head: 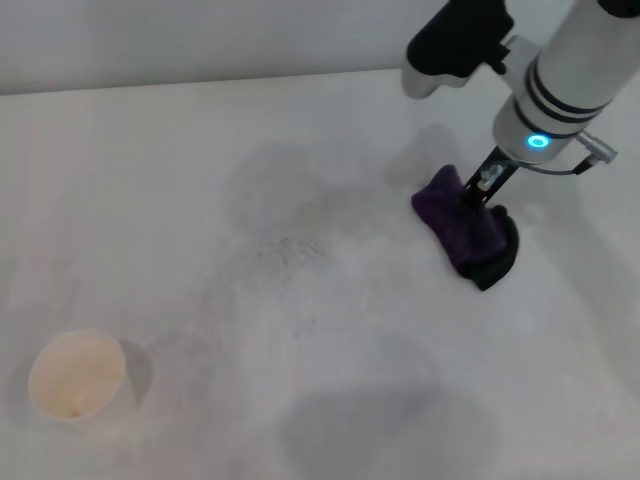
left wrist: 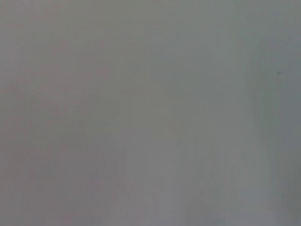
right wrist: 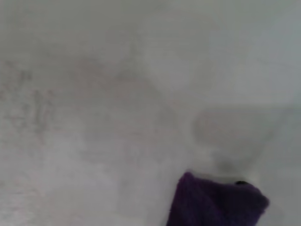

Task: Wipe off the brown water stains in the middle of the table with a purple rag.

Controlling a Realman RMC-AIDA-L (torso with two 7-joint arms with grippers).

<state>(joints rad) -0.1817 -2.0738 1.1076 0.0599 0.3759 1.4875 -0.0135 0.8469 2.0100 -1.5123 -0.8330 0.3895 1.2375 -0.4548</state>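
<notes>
**One arm on the rag, right of centre**

Two items on the table (head: 180, 150), going L to R. Near-left: white paper cup (head: 77, 375), upright, well apart from the work. Mid-table I see only grey speckled smudges (head: 290, 247); can't pick out a brown stain. Right: purple rag (head: 466, 230) bunched on the surface, black edge nearest me. Right gripper (head: 478, 192) comes down from above, fingers pinched into the rag's top. Right wrist cam shows the rag (right wrist: 214, 202) on bare tabletop. Left gripper not visible; its cam shows blank grey.

purple rag (head: 462, 227): 1 | paper cup (head: 77, 375): 1 | table (head: 180, 170): 1
</notes>
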